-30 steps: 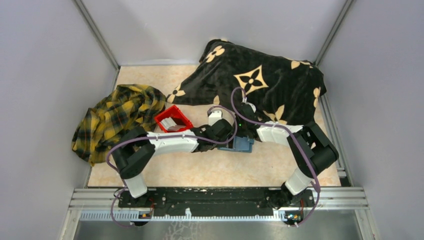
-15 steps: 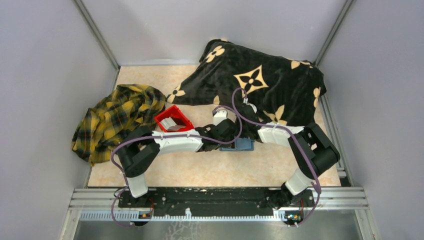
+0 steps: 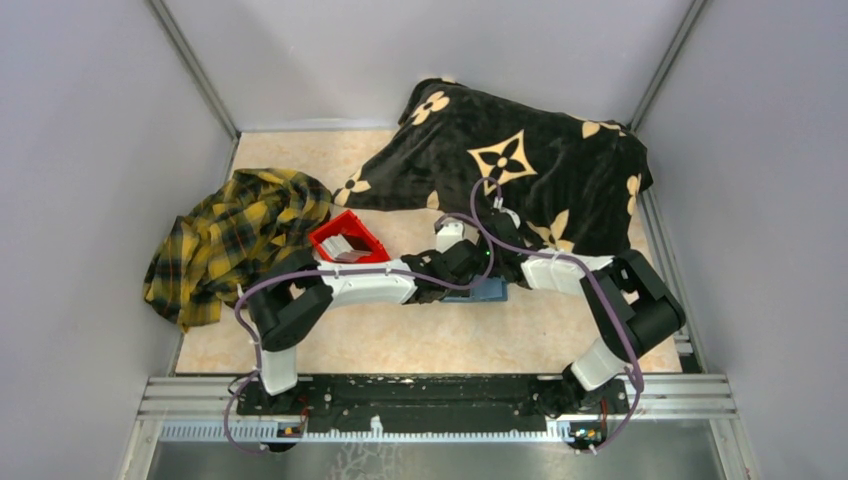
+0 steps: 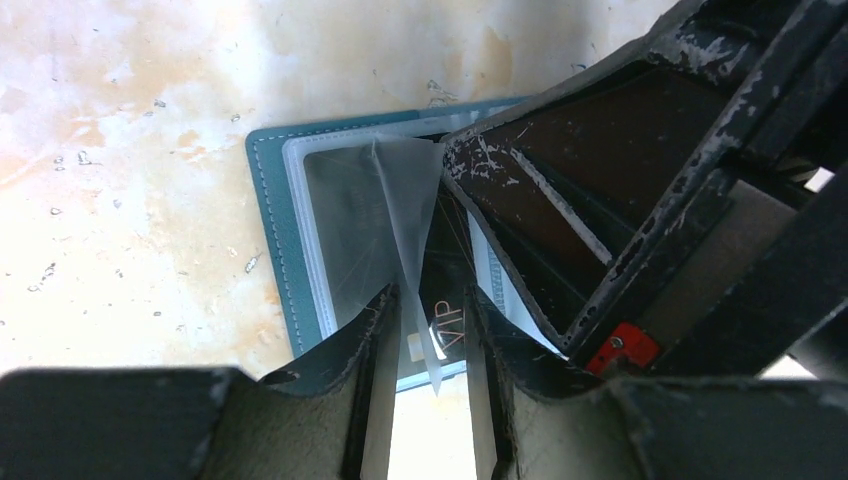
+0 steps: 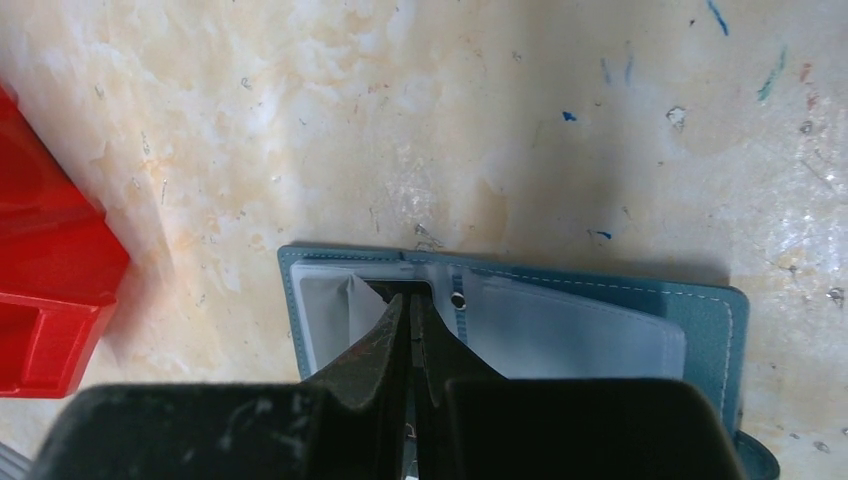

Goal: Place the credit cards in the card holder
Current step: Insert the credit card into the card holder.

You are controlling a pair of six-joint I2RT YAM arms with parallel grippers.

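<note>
The teal card holder point(image 3: 490, 292) lies open on the table under both grippers. It also shows in the left wrist view point(image 4: 268, 220) and in the right wrist view point(image 5: 705, 325), with clear sleeves inside. My right gripper point(image 5: 408, 300) is shut on a thin dark card, its tips at the mouth of a left-hand sleeve. That dark card point(image 4: 447, 330), marked VIP, shows between my left gripper's fingers. My left gripper point(image 4: 428, 305) is open over the holder's near edge, with a raised clear sleeve leaf standing between its fingers. More credit cards point(image 3: 350, 248) stand in the red bin.
The red bin point(image 3: 328, 238) sits left of the holder, also seen in the right wrist view point(image 5: 45, 290). A yellow plaid cloth point(image 3: 235, 235) lies at the left. A black blanket with tan flowers point(image 3: 520, 160) covers the back right.
My left arm has shifted slightly to the right, keeping its gripper over the card holder. My right gripper has stayed at the holder.
</note>
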